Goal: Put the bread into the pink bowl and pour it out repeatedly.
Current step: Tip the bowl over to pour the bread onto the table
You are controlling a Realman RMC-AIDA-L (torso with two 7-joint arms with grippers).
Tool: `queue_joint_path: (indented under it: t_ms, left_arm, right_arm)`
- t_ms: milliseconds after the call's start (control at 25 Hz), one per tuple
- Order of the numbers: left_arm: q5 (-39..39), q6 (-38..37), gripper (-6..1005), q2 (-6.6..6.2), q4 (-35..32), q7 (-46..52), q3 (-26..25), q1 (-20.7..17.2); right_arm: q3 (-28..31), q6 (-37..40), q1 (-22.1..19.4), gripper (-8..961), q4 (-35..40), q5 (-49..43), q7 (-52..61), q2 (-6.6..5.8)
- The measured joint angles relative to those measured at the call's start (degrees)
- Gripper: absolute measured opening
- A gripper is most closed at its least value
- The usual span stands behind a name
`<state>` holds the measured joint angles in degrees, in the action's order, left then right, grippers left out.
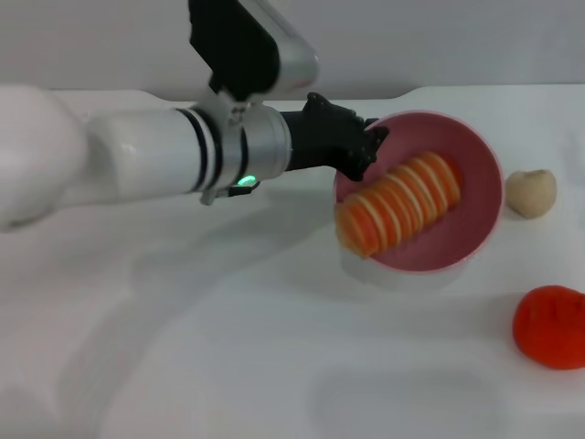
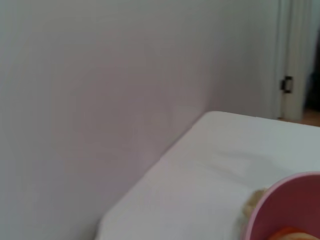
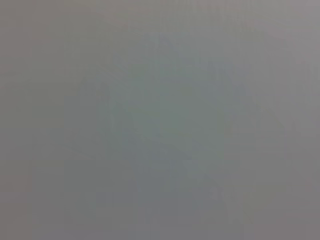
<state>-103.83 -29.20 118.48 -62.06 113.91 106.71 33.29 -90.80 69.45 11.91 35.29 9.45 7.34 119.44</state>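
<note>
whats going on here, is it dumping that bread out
The robot's left hand grips the rim of the round glossy pink plastic bowl and holds it tipped toward the camera above the white table. The long ridged orange-and-cream striped bread lies inside, its lower end at the bowl's low edge, not yet out. A small tan rounded lump and a red-orange lump sit on the table at the robot's right. The right hand is not in view.

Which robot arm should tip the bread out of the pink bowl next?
Probably the left. The left gripper is already at the rim of the tilted pink bowl, with the bread sliding toward its lower edge. The right arm isn't in the head view.
</note>
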Motion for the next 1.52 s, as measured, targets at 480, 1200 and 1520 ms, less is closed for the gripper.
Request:
queue_joint_path:
  t_ms: [480, 1200, 1520]
  left_arm:
    - [-0.2, 16.3, 49, -0.08, 1.1, -7.4, 7.4, -1.9]
    - [-0.4, 38.3, 49, -0.10, 0.0, -26.0, 19.2, -5.6]
    - [-0.7, 46.9, 49, 0.02, 0.0, -28.9, 23.3, -5.9]
  right_arm:
    - [-0.5, 1.4, -1.4, 502, -1.1, 0.1, 0.4, 0.09]
    - [-2.1, 2.0, -0.9, 503, -1.4, 0.1, 0.5, 0.00]
    - [-2.2, 2.0, -0.9, 504, -1.4, 0.1, 0.5, 0.00]
